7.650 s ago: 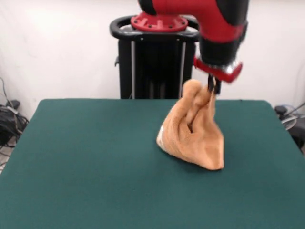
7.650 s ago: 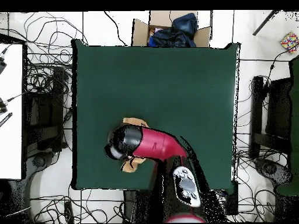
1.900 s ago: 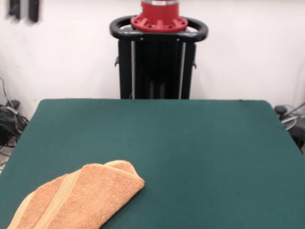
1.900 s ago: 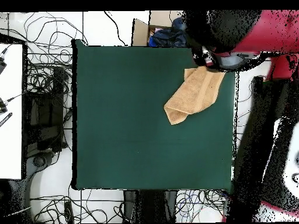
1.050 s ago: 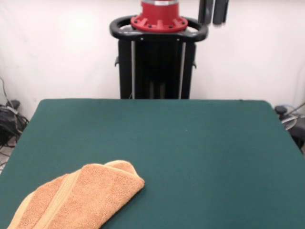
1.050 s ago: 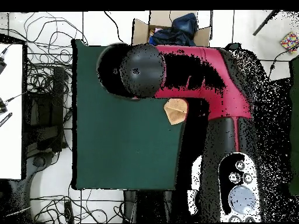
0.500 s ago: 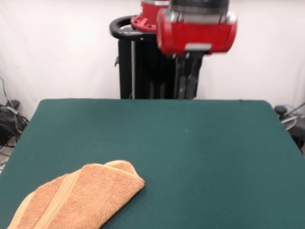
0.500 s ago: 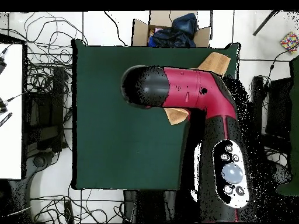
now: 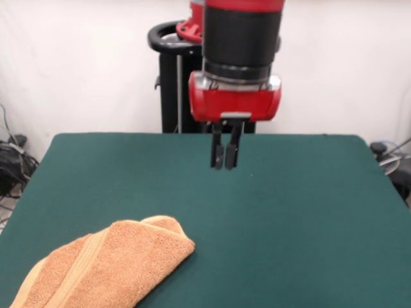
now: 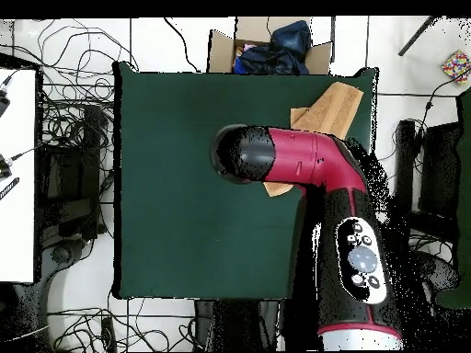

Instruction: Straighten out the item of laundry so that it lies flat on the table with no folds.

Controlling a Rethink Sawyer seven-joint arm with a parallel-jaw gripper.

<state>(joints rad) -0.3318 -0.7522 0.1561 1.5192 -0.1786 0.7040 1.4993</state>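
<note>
Now the arm [image 9: 241, 38] has swung in over the table [image 9: 308, 212] and dropped lower than it was a moment ago. Before, only its red head showed up high by the pedestal [image 9: 209, 90]. Its gripper [image 9: 225, 156] now hangs above the near middle of the green top, not touching it.

Count of things: 1 robot arm, 1 gripper with 2 black fingers [image 9: 218, 151], 1 towel [image 9: 106, 266], 1 table.

The 2 fingers point straight down. They are close together, with just a thin gap between them, and they hold nothing.

The towel has not moved. It sits at the near left corner of the table in the front view, well apart from the gripper. It is folded over on itself in a lumpy bundle, with a lighter woven band running along it. Part of it goes off the bottom edge of that view.

From above, the red and black arm [image 10: 322, 179] lies across the table and hides the middle of the towel [image 10: 327, 103]. Only 2 bits of the towel peek out, 1 by the table's corner and 1 small tip under the arm. The gripper is hidden under the arm in this view.

Around the table [image 10: 184, 184] are many black cables [image 10: 74, 119] on the floor, 1 cardboard box [image 10: 267, 51] with dark cloth in it, and 1 white desk [image 10: 18, 175] at the side.
</note>
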